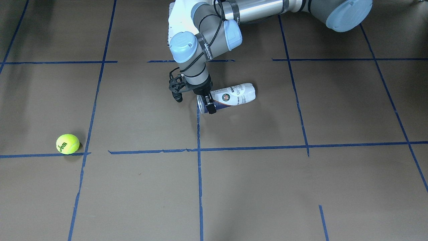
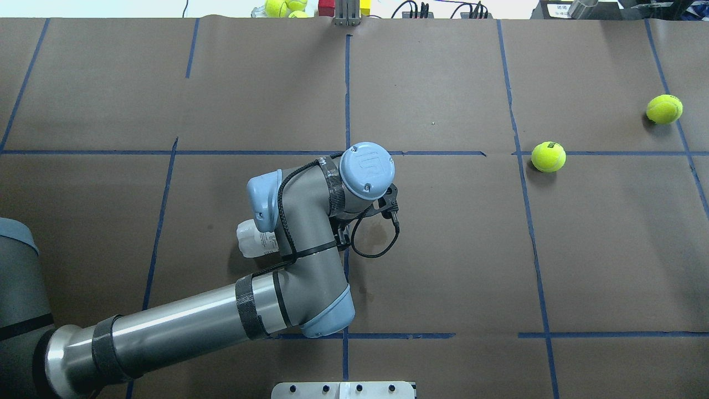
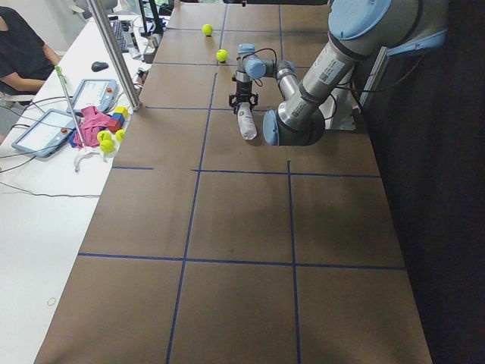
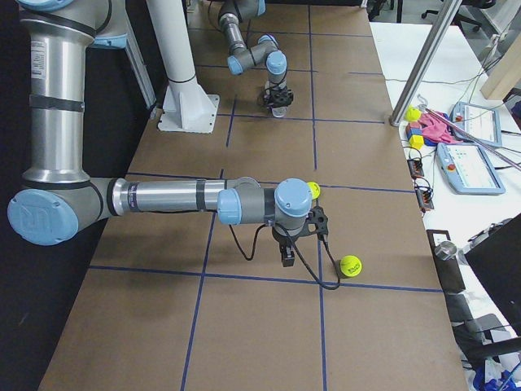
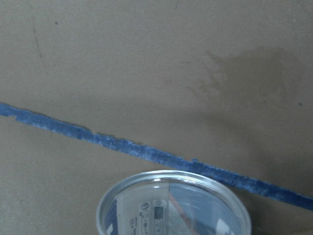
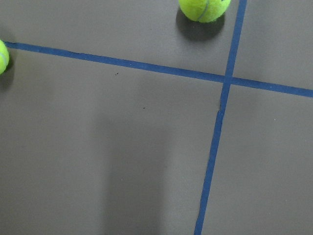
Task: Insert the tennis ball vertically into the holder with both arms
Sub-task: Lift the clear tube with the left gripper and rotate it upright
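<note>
Left end effector (image 1: pixel 208 104): you will find its black fingers set at the metal-rimmed mouth of the holder (image 1: pixel 235 94); whether they clamp the rim cannot be told. The holder, a clear plastic cylinder with a white and navy label, lies on its side near mid-worktop (image 1: pixel 301 187), a matt brown sheet gridded with blue tape (image 1: pixel 199 174). The tennis ball (image 1: pixel 68 144), fuzzy yellow-green, sits well apart toward the robot's right, at a tape line. A second ball (image 2: pixel 664 108) lies beyond it. The right end effector (image 4: pixel 286 254) hangs near both balls; it is empty, though you cannot tell whether it is open or closed.
</note>
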Robot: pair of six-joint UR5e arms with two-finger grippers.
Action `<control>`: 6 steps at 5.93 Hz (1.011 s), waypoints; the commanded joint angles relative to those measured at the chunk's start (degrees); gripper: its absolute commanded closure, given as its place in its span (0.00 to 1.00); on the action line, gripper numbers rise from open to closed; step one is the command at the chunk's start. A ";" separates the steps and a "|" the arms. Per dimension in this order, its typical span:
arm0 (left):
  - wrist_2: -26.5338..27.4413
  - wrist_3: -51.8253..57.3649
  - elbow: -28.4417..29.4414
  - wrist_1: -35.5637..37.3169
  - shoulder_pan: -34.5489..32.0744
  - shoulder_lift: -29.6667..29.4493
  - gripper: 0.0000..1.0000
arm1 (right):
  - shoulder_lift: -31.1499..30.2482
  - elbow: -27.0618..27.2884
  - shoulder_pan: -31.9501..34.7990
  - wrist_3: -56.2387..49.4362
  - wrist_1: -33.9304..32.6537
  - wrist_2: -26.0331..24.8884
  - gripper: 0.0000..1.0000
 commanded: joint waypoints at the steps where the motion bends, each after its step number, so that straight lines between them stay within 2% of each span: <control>1: 0.09 0.09 -1.52 -0.09 -0.38 -0.17 0.32 | 0.04 0.08 0.00 -0.30 0.08 0.37 0.00; 2: 0.35 0.00 -2.57 -0.79 -0.82 -0.25 0.34 | 0.47 0.00 0.00 -0.31 0.08 0.28 0.00; 3: 0.35 -0.79 -5.11 -4.63 -1.86 0.27 0.34 | 0.47 -0.09 0.00 -0.22 1.65 0.46 0.00; 4: 0.27 -4.80 -8.96 -9.36 -2.83 1.93 0.34 | -0.57 -1.57 0.00 -0.05 6.54 0.63 0.00; 5: 0.26 -8.66 -11.35 -18.98 -4.41 4.29 0.34 | -0.75 -1.67 0.00 -0.13 9.20 1.24 0.00; 6: 0.26 -16.71 -11.63 -34.74 -6.16 6.93 0.34 | -0.76 -1.59 0.00 0.04 11.22 1.25 0.00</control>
